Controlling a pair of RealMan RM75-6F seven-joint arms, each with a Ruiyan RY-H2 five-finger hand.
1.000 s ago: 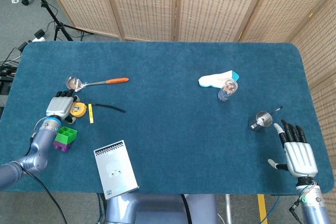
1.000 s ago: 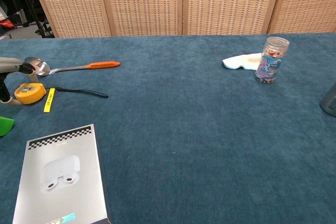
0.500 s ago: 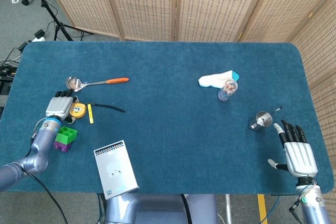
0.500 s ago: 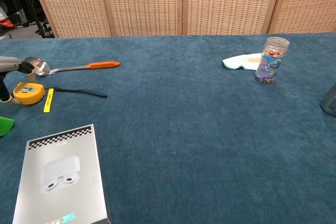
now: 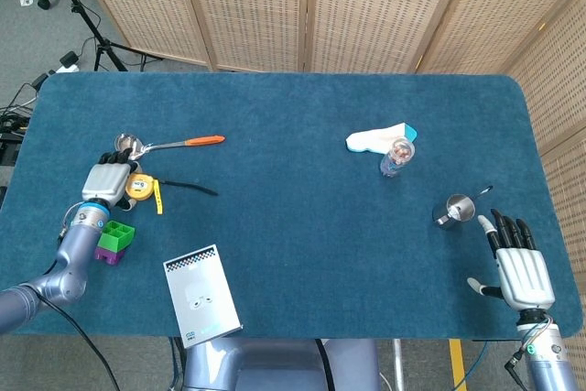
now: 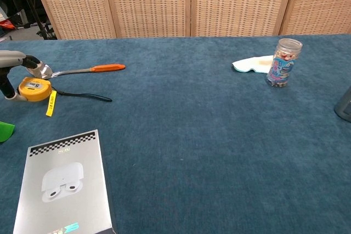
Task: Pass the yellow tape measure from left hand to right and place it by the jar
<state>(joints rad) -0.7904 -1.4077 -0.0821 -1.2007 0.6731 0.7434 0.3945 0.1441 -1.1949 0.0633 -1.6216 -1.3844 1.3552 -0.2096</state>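
The yellow tape measure (image 5: 139, 185) (image 6: 34, 89) is at the far left of the blue table, raised a little and tilted. My left hand (image 5: 107, 181) (image 6: 13, 61) grips it from its left side, and its yellow tape end and black strap (image 6: 82, 96) trail onto the cloth. The clear jar (image 5: 397, 156) (image 6: 283, 62) stands upright at the right centre. My right hand (image 5: 519, 263) hovers above the table with fingers spread near the front right edge, holding nothing; the chest view does not show it.
An orange-handled spoon (image 5: 169, 144) (image 6: 77, 70) lies just behind the tape measure. Green and purple blocks (image 5: 114, 240) sit by my left wrist, and a white earbuds box (image 5: 201, 294) (image 6: 63, 184) is at the front. A white cloth (image 5: 378, 138) lies behind the jar. A metal cup (image 5: 455, 209) stands near my right hand.
My left hand has closed on the tape measure and lifted it slightly off the table, tilting it. The right hand has not moved.
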